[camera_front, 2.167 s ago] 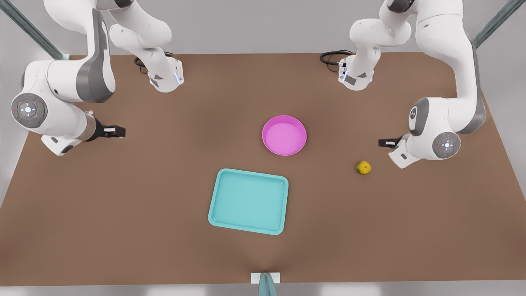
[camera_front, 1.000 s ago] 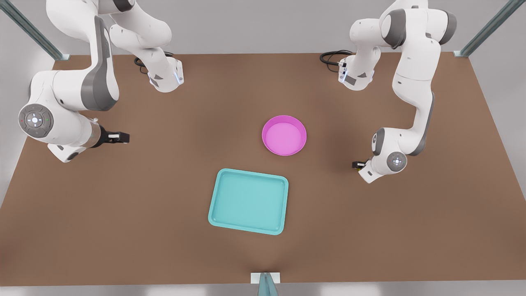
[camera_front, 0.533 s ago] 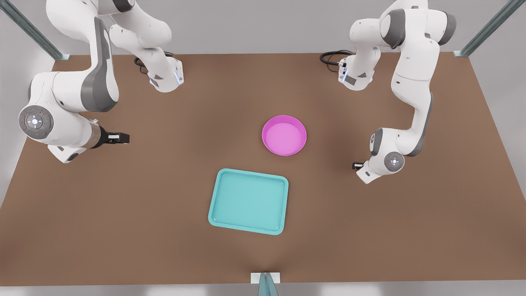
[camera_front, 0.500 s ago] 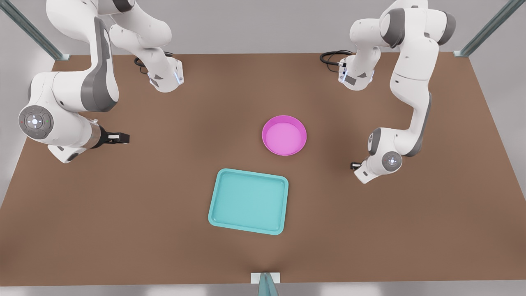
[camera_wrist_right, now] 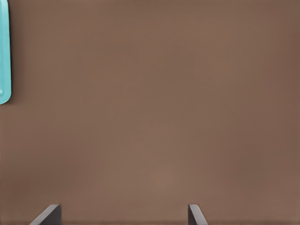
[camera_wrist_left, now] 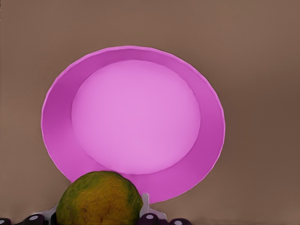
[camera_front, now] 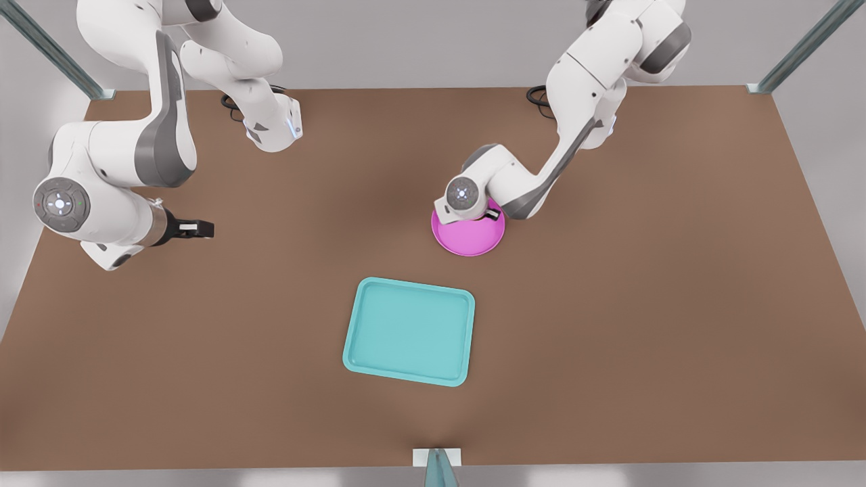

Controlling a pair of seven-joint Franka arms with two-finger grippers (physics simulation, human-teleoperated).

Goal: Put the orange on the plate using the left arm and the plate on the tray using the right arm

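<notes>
Left gripper [camera_front: 488,215] grips the round, mottled orange [camera_wrist_left: 99,198] above the glossy pink plate [camera_front: 468,241]. Right gripper [camera_front: 196,228] waits wide apart over bare brown table [camera_front: 676,325], well apart from the rounded turquoise tray [camera_front: 408,331].

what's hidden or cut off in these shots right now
- Front view: the left gripper over the plate is covered by its own wrist, which also hides the fruit.
- Left wrist view: the orange is cut by the picture's edge.
- Right wrist view: the tray shows as an edge strip; the right gripper fingertips are cropped.
</notes>
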